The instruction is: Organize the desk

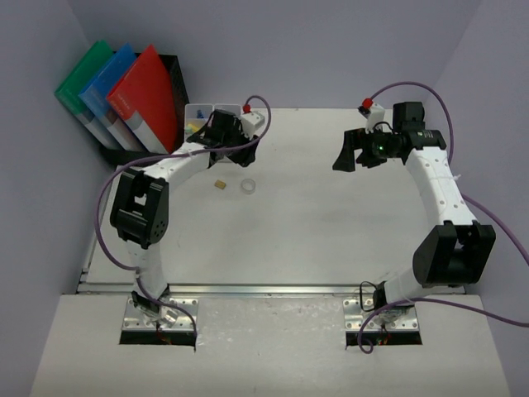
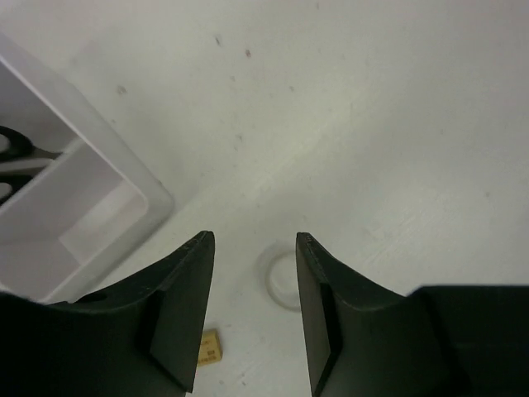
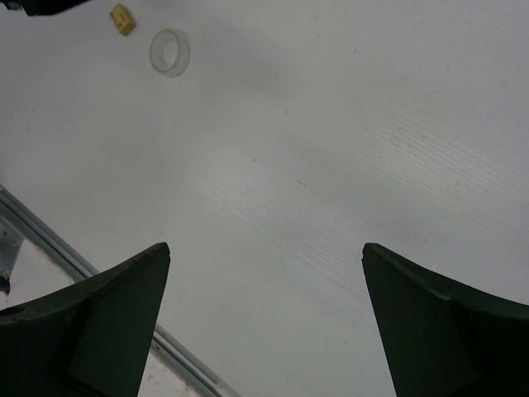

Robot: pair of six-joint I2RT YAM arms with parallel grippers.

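The desk is a white tabletop with a silver rail along its near edge. A clear tape ring and a small tan block lie on it left of centre. My left gripper hovers above the desk beside the white compartment tray, open and empty. In the left wrist view the ring shows on the desk between the fingertips of the gripper, and the block lower left. My right gripper is wide open and empty at the back right, above bare desk.
A black file rack with green, blue and red folders stands at the back left. A red-capped cable plug sits at the back right on my right wrist. In the right wrist view the ring, block and rail show.
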